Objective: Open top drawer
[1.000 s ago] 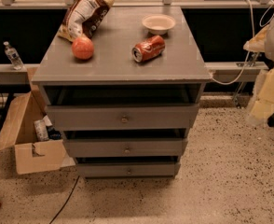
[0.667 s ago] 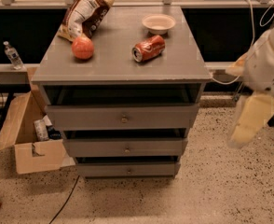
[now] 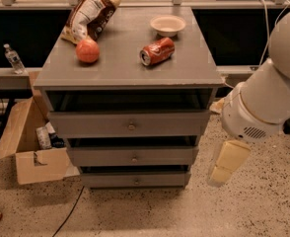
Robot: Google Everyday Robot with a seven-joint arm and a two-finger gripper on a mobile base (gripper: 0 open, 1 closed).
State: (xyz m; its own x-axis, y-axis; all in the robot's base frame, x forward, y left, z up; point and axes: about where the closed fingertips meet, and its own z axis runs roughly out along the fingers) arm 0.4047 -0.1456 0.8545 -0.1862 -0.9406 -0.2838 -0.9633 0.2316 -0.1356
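The grey cabinet (image 3: pixel 127 70) stands in the middle with three drawers stacked. The top drawer (image 3: pixel 86 125) has the tallest front and a small round brass knob (image 3: pixel 131 127) at its centre. A dark gap shows between its front and the cabinet top. My white arm (image 3: pixel 263 102) comes in from the right. The cream gripper (image 3: pixel 227 163) hangs from it, pointing down, just to the right of the cabinet at the level of the middle drawer (image 3: pixel 100 157). It is apart from the knob and holds nothing that I can see.
On the cabinet top lie a chip bag (image 3: pixel 88 15), an orange-red fruit (image 3: pixel 88 50), a red can (image 3: pixel 157 51) on its side and a white bowl (image 3: pixel 167 24). An open cardboard box (image 3: pixel 31 149) stands on the floor at left. A water bottle (image 3: pixel 13 58) stands on the left ledge.
The arm has swung in from the right edge, leftward and lower, bringing the gripper close beside the cabinet's right side. The drawers and the things on top have not moved.
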